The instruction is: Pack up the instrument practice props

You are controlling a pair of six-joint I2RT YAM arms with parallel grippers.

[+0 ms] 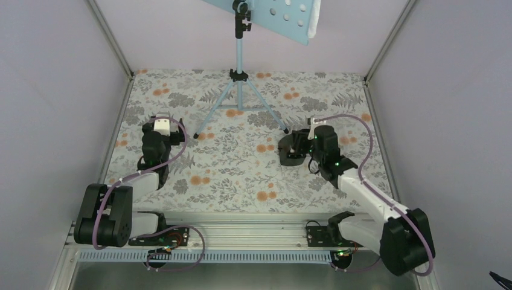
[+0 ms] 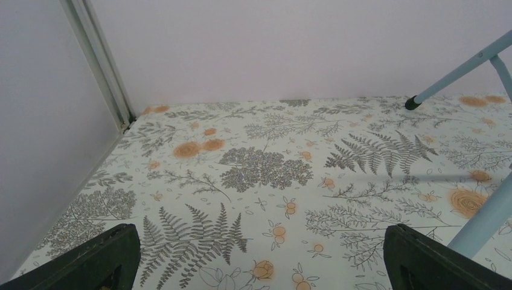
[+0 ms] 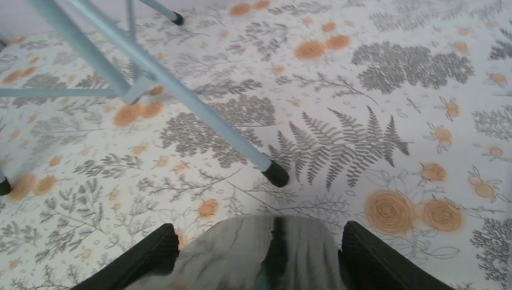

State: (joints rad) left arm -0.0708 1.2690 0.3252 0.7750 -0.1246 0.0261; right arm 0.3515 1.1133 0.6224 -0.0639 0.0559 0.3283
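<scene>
Top view: light blue music stand (image 1: 240,54) stands upright at back centre of the floral cloth (image 1: 241,175), 3 legs spread. Its hole-dotted tray (image 1: 284,15) is tilted at the top, partly cut off by the frame. A white strip runs along the tray's rt edge, can't tell what it is. Small black box (image 1: 288,158) is rt of centre, just beside the stand's rt foot. Right gripper (image 1: 296,147) is holding the box up above the cloth, arm reaching in from the rt. Left gripper (image 1: 158,124) is raised over the cloth on the left, near the stand's left foot but apart from it, well away from the box.

Left wrist: fingers (image 2: 90,260) show at both bottom corners, spread wide, only cloth btwn them, holding nothing. Stand leg w/ black foot at upper rt; another blue tube, blurred, at the rt edge.

Right wrist: fingers (image 3: 145,260) sit either side of the box, which fills the gap btwn them. They look pressed on its sides, i.e. gripping it. Box is blurred here, grey and glossy, w/ a dark seam down the middle. Whether it's closed, and what's inside, can't tell. Stand foot is just beyond the box, not touching.
</scene>
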